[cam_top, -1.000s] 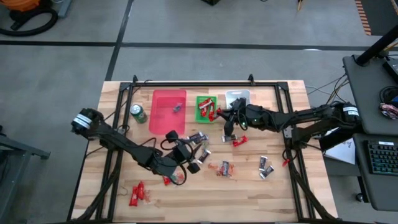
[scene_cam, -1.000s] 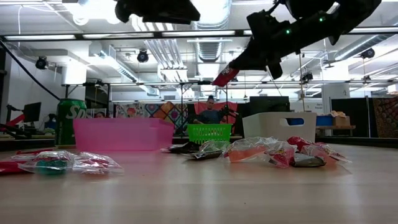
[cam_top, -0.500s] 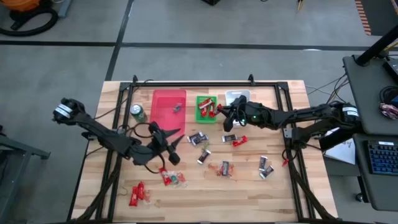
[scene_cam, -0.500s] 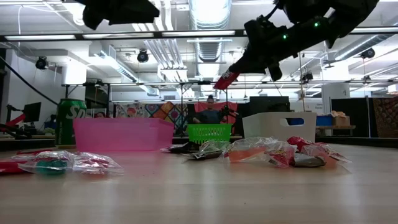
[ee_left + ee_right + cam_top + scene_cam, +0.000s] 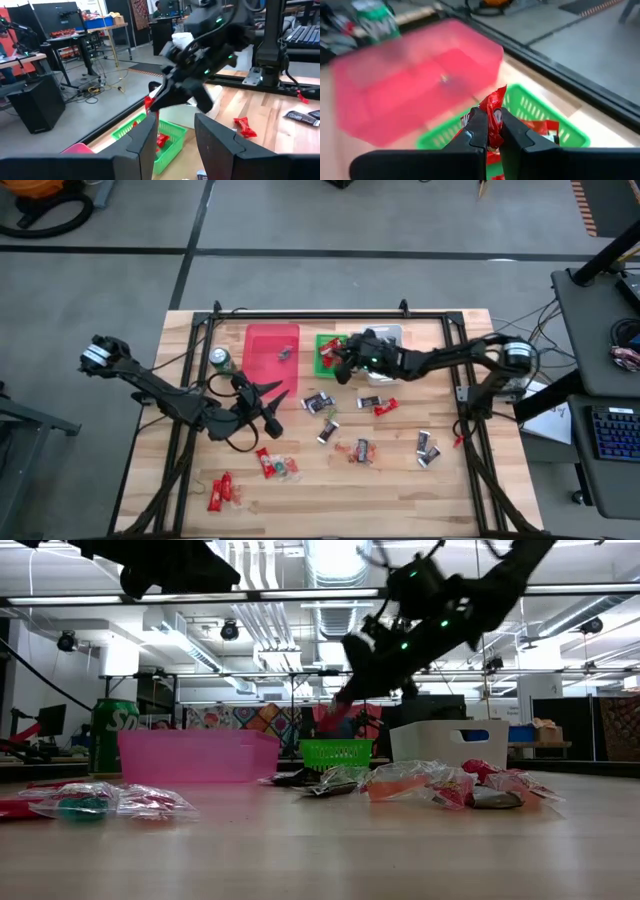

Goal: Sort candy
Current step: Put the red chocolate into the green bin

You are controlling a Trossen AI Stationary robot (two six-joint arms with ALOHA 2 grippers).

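Directly beneath the right tool (image 5: 489, 131) sits the green basket (image 5: 535, 120), already holding a few red-wrapped sweets; the tool is clamped on a red-wrapped candy (image 5: 493, 112), pinched by its lower end so the wrapper stands up clear of the fingers. Holding it by one end looks deliberate: I judge a simple parting of the fingers would drop it straight into the basket with its like. Just beside that tool, on its far side from the white bin (image 5: 383, 334), lies the pink bin (image 5: 272, 356), with one small dark sweet on its floor, which suggests each container takes one sort. A green drink can (image 5: 221, 362) stands next to the pink bin, outside the sorting.

In front of and well apart from the right tool, the left tool (image 5: 262, 402) hovers above the worktop (image 5: 400, 485); its wrist view shows the fingers (image 5: 131, 148) apart with nothing between them. Near it lie a clear-wrapped sweet (image 5: 277, 467) and a red pair (image 5: 221, 491) at the worktop's front edge. Other loose candy (image 5: 322, 402), dark and mixed wrappers, is scattered between the two tools and beyond, still waiting to be sorted
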